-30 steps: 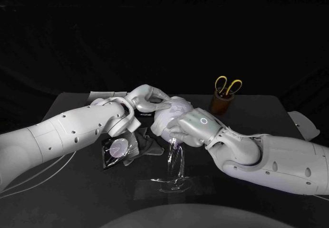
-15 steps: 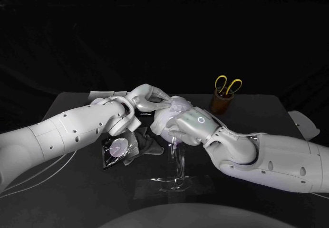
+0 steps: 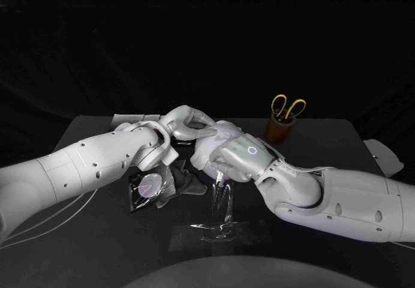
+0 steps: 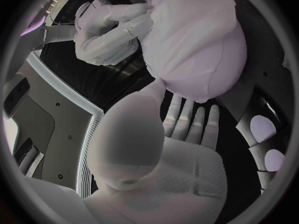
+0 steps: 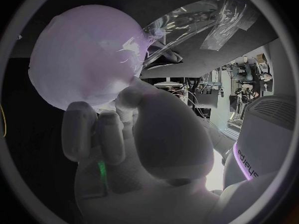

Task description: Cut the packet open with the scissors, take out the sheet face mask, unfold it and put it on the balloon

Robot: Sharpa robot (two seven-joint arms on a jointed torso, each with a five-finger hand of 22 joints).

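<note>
Step in hand: the last one, fitting the mask onto the balloon. The packet (image 3: pixel 149 187) lies open on the table (image 3: pixel 86 240), toward its left edge. The scissors (image 3: pixel 287 108) stand in their holder (image 3: pixel 278 129) near the far right corner.

The balloon (image 3: pixel 222 131) sits on a clear stand (image 3: pixel 220 207) about mid-table, with both hands closed in on it. The left hand (image 3: pixel 184 123) is at its far side and the right hand (image 3: pixel 238 155) at its near side.

The left wrist view shows what the head view hides. The sheet face mask (image 4: pixel 193 40) is draped over most of the balloon's surface. The left hand's fingers (image 4: pixel 187 117) are half open against the balloon's far side. The right hand's fingertips (image 4: pixel 142 11) meet the mask at its edge. Whether they pinch a fold or only press it down cannot be told.

The right wrist view adds the balloon's smoother side and some wrinkled mask near the stand's top. The right hand's fingers (image 5: pixel 93 127) are curled close against the balloon.

Judgement: the task is nearly done. The next move calls for light, even smoothing of the loose edge. The balloon looks lightly seated, so a hard push could tip it off the stand.
</note>
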